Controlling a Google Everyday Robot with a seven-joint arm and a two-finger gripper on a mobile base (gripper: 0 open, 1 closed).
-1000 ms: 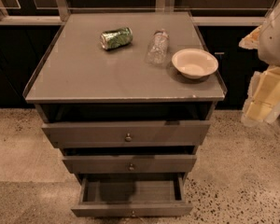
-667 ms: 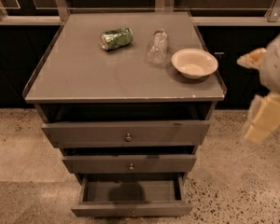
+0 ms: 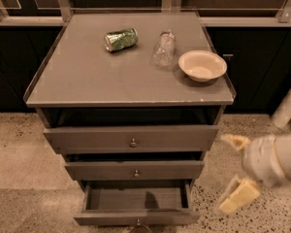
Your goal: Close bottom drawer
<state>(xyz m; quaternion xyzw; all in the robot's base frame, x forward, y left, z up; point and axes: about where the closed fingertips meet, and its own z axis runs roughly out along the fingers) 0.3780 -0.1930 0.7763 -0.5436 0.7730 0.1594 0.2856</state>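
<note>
The grey cabinet has three drawers. The bottom drawer (image 3: 136, 216) is the lowest and slimmest. It is pulled out towards me, its empty inside shows, and its small knob (image 3: 138, 223) sits at the picture's bottom edge. The middle drawer (image 3: 134, 170) and the top drawer (image 3: 131, 139) also stand slightly out. My gripper (image 3: 236, 169) hangs to the right of the cabinet at the height of the lower drawers. It is open and empty, with one cream finger (image 3: 235, 141) above and one (image 3: 238, 196) below, and it is apart from the drawer.
On the cabinet top (image 3: 87, 81) lie a crushed green can (image 3: 120, 39), a clear plastic bottle (image 3: 164, 48) on its side and a cream bowl (image 3: 202, 65). Dark cupboards stand behind. A speckled floor (image 3: 19, 149) surrounds the cabinet.
My gripper has moved down and to the left, from beside the cabinet top to beside the lower drawers. The drawers have not moved.
</note>
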